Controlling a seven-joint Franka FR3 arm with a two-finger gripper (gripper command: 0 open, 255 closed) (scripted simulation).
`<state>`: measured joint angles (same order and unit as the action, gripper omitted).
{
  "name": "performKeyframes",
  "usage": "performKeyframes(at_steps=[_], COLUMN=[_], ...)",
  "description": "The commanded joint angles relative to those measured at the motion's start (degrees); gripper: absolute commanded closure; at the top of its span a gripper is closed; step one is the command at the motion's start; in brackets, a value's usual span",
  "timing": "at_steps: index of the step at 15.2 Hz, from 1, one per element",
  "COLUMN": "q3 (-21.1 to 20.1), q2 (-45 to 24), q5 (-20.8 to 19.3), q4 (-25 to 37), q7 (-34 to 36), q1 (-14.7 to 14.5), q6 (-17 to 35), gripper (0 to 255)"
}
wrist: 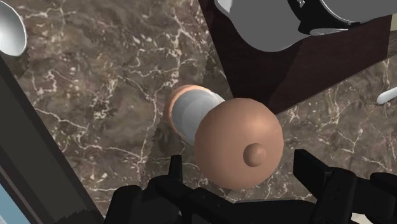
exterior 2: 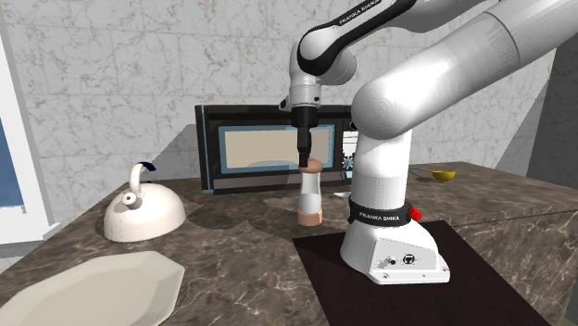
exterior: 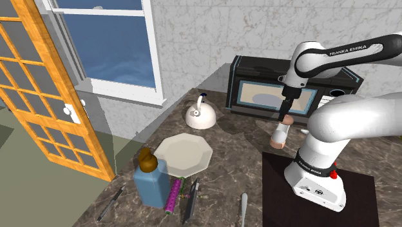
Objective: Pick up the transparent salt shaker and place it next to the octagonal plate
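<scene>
Marble counter (exterior: 235, 151) | upright salt shaker (exterior 2: 310, 196) centred under spread end effector (exterior 2: 302, 165)

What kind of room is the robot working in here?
Most likely a home kitchen: a dark veined stone-look countertop, a black microwave oven against the wall, and a white kettle with a blue handle near a pale octagonal plate.

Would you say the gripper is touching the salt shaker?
No. In the wrist view the gripper stands open around the salt shaker cap: counter shows between each finger and the shaker's outline. The second exterior view merges them.
</scene>
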<state>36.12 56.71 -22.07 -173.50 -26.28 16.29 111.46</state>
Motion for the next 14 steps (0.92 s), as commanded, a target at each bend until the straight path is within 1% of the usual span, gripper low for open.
performKeyframes(at_steps=[1, 10, 14], q3=[0.0, 0.0, -1.9], q2=[0.0, 0.0, 2.4], q5=[0.0, 0.0, 1.8], q4=[0.0, 0.0, 2.0], q7=[0.0, 0.0, 0.5], q1=[0.0, 0.0, -0.4], q6=[0.0, 0.0, -4.2], gripper=[255, 255, 255])
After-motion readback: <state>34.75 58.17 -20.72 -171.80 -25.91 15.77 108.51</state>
